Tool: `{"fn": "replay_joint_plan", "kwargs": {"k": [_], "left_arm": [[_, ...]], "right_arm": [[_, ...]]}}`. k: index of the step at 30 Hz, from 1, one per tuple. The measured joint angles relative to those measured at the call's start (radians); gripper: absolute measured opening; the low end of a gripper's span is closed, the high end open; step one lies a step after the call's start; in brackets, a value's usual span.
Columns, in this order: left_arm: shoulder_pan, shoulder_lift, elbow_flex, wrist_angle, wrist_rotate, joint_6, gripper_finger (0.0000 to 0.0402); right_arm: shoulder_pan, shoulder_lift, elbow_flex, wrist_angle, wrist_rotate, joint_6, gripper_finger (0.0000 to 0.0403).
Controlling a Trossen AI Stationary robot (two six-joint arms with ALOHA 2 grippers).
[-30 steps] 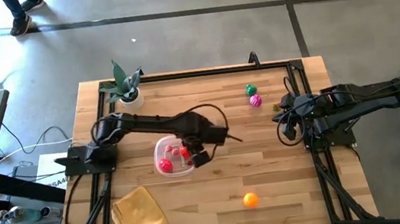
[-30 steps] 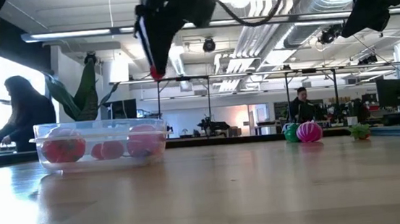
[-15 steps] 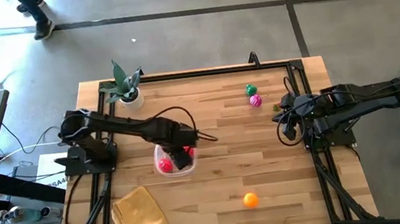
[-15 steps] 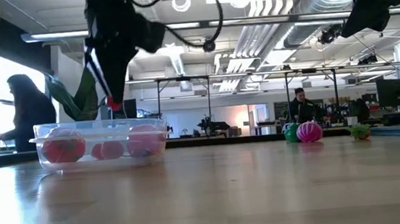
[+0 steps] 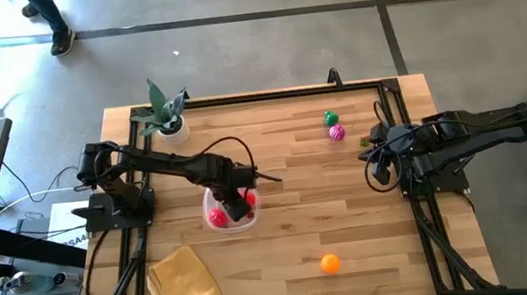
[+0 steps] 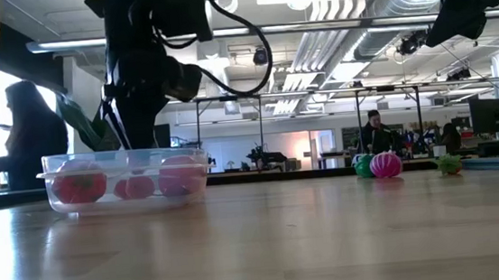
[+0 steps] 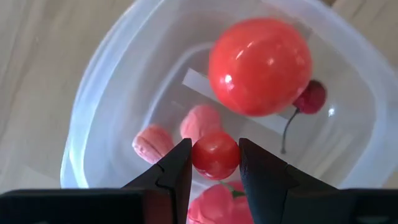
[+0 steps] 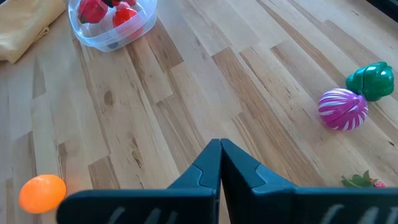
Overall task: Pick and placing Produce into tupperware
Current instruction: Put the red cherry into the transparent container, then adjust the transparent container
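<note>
The tupperware (image 5: 222, 216) is a small clear tub on the table's left half. It holds a large red ball (image 7: 260, 65), a cherry (image 7: 311, 96) and pink pieces (image 7: 152, 143). My left gripper (image 7: 214, 163) points down into the tub's mouth and is shut on a small red round fruit (image 7: 214, 152); in the low view its fingers (image 6: 131, 137) reach the tub's rim (image 6: 124, 156). My right gripper (image 8: 219, 158) waits shut, high near the table's right edge (image 5: 378, 159). A green piece (image 5: 329, 117), a magenta piece (image 5: 337, 132) and an orange ball (image 5: 330, 262) lie on the table. My left gripper pinches the small red fruit across its middle (image 7: 214, 155) between its two fingers (image 7: 177, 165), coming from above and pointing down. The fruit sits inside the tub's mouth, above the pink pieces; whether it touches them I cannot tell.
A potted plant (image 5: 167, 114) stands at the far left corner and a folded yellow cloth (image 5: 185, 288) lies at the near left. A small green-and-pink piece (image 8: 359, 181) lies near the right arm. Bare wood lies between the tub and the orange ball. People show in the room beyond.
My left gripper has carried the small red fruit from above the tub's right side toward the table's left edge and down into the tub's mouth, staying shut on it. The tub and the other produce have stayed in place.
</note>
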Motion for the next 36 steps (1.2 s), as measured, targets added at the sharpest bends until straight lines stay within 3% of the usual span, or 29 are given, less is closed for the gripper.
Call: {"fn": "replay_joint_plan", "kwargs": {"k": [17,28,32,36], "left_arm": [[0.029,0.000,-0.007,0.011,-0.026,0.020,0.0114],[0.029,0.001,-0.007,0.008,-0.034,0.026,0.0171],[0.027,0.002,0.011,-0.006,-0.025,0.035,0.0166],[0.027,-0.013,0.076,-0.122,-0.033,0.015,0.0148]], "right_arm": [[0.000,0.000,0.000,0.000,0.000,0.000,0.0000],[0.000,0.000,0.000,0.000,0.000,0.000,0.0000],[0.000,0.000,0.000,0.000,0.000,0.000,0.0000],[0.000,0.000,0.000,0.000,0.000,0.000,0.0000]]}}
